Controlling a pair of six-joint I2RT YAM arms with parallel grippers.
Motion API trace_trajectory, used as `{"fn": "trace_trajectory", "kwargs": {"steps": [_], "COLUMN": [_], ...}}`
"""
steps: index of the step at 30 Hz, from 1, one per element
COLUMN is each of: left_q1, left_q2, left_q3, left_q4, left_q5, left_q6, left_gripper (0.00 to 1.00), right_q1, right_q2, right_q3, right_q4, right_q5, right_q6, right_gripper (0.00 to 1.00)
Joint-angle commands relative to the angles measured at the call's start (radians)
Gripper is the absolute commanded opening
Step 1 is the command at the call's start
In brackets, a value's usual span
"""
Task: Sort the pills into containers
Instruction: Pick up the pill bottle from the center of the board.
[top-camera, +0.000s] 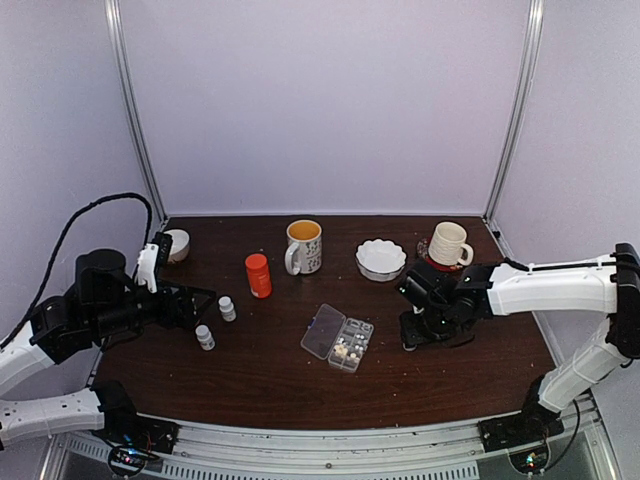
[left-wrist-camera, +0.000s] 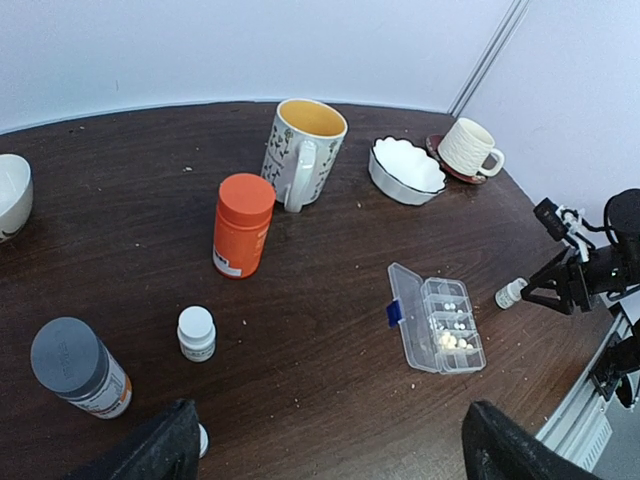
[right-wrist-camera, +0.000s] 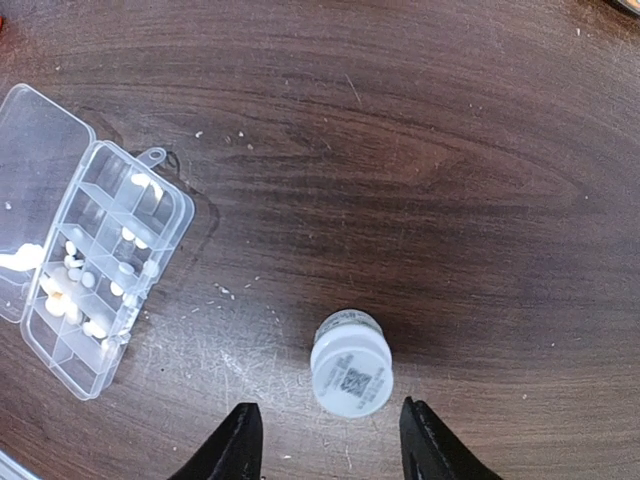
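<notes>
From above, one open organizer box (top-camera: 340, 340) lies mid-counter (top-camera: 260, 390), with two small white bottles (top-camera: 205, 337) left of it. In the left wrist view, the left fingers (left-wrist-camera: 150, 450) are spread and empty. In the right wrist view, the right fingers (right-wrist-camera: 235, 445) stand apart either side of one white bottle (right-wrist-camera: 350, 362). Whitish pills (right-wrist-camera: 68, 263), too small to count, sit in several compartments (right-wrist-camera: 120, 250); the lid is cut off.

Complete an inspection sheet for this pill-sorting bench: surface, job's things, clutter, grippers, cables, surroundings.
Surface: dark brown wooden table, pale specks.
Job's things: clear plastic organizer box, lid open; whitish and tan pills in several compartments.
Clutter: orange bottle, grey-capped bottle, small white bottles, patterned white mug, cream ribbed mug, scalloped white bowl, plain white bowl.
Grippers: left gripper open, empty; right gripper open, small white bottle just ahead.
Cables: black cable looping at left edge.
Surroundings: plain pale walls.
</notes>
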Motion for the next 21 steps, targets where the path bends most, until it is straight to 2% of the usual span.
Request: {"fn": "trace_trajectory", "kwargs": {"steps": [1,11,21], "left_q1": [-0.003,-0.003,-0.003], "left_q2": [-0.008,-0.002,-0.001], "left_q3": [-0.014,-0.019,-0.021], "left_q4": [0.041,0.044,0.043], "left_q5": [0.013,0.022,0.025], "left_q6": [0.015,0.011,0.009], "left_gripper": [0.94,0.94,0.93], "right_q1": [-0.007,-0.008,-0.010], "right_q2": [-0.057,-0.001,0.033], "right_q3": [0.036,0.045,0.023], "right_q4": [-0.008,-0.040,-0.009], "right_q5": [0.001,0.034,0.055], "right_q6": [-0.005,-0.004,0.011], "right_gripper": [0.49,0.49,0.43]}}
